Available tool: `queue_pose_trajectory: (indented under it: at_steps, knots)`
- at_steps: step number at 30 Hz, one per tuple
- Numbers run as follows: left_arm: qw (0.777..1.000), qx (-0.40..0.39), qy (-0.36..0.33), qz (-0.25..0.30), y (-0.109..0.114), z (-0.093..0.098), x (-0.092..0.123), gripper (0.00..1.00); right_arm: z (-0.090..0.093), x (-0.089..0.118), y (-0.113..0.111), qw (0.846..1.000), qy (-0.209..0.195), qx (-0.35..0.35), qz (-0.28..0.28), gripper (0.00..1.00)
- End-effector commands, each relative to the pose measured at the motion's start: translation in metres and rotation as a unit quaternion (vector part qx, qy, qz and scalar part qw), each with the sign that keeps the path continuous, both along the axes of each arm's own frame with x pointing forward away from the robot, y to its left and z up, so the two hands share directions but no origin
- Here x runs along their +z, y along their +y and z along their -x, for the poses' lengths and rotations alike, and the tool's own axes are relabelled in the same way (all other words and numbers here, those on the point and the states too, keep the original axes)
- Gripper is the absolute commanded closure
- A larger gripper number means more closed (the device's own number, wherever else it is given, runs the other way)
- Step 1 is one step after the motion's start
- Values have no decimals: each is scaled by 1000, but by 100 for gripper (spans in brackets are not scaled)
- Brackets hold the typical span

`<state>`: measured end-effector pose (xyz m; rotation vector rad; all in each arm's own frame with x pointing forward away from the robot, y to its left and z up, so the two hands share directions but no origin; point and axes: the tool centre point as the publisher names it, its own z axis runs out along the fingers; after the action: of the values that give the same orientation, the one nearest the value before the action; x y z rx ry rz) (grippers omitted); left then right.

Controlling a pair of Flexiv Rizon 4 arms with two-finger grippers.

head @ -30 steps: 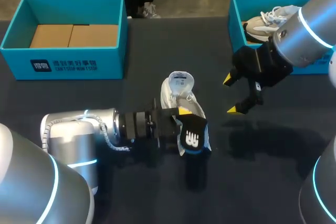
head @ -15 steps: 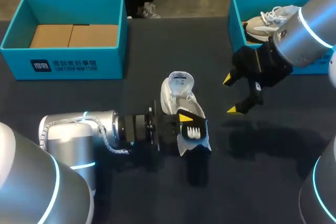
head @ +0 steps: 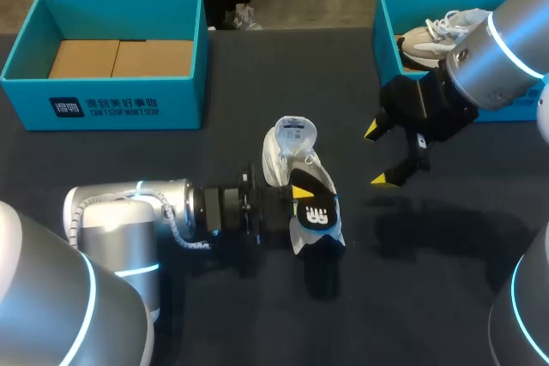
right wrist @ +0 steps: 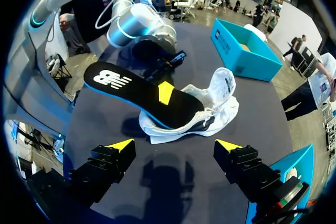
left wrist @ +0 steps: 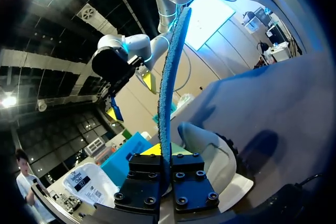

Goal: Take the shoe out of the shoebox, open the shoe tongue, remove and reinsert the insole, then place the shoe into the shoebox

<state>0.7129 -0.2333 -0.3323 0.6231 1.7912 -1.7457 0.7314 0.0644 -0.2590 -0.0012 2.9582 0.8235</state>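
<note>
Your table is dark, and your two arms come over it from opposite sides. Your left arm enters at the near left corner and lies low and almost level, its wrist stretched toward the table's middle. Your right arm enters at the far right edge, crosses in front of the right box, and bends its wrist down and inward toward the middle. A teal box with a cardboard floor stands at the far left corner, well apart from both arms. The right box, also teal, stands at the far right corner and holds a second shoe. The task's shoe, white, rests on the table near its middle, its tongue raised and pointing toward the far edge. The black insole, edged in blue, has one end inside the shoe, while its logo end sticks out and up toward the near edge. Your left gripper is closed on that insole from both faces; your left wrist view shows the insole edge-on, standing up from between the fingers. Your right gripper hangs above the table just right of the shoe, fingers spread wide, nothing between them. Your right wrist view shows the shoe and insole ahead of it.
</note>
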Motion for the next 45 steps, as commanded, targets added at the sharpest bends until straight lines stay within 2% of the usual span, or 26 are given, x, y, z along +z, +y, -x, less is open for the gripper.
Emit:
queue_pose_trajectory:
  at_steps: [1, 6, 7, 8, 11, 13, 24, 26, 27, 45]
  knots:
    - [1000, 1, 0, -2, -1, -5, -4, 100, -1, -1, 1, 1000, 0, 0, 0, 0]
    - [1000, 9, 2, -6, 3, -10, -8, 100, -1, -1, 1, 1000, 0, 0, 0, 0]
    - [1000, 10, 2, -5, 4, -10, -7, 96, -1, -1, 1, 1000, 0, 0, 0, 0]
    - [1000, 11, 2, -5, 4, -10, -6, 87, -1, -1, 1, 1000, 0, 0, 0, 0]
    - [1000, 10, 0, 0, 5, -7, 0, 75, -1, -1, 1, 1000, 0, 0, 0, 0]
    - [1000, 8, -2, 3, 5, -6, 4, 75, -1, -1, 1, 1000, 0, 0, 0, 0]
    - [1000, 2, -8, 11, 6, 5, 15, 82, -1, -1, 1, 1000, 0, 0, 0, 0]
    - [1000, 1, -7, 10, 5, 5, 13, 88, -1, -1, 1, 1000, 0, 0, 0, 0]
    - [1000, 1, -5, 10, 5, 5, 12, 100, -1, -1, 1, 1000, 0, 0, 0, 0]
    - [1000, -13, -26, -12, 3, -16, -8, 100, -1, -1, 1, 1000, 0, 0, 0, 0]
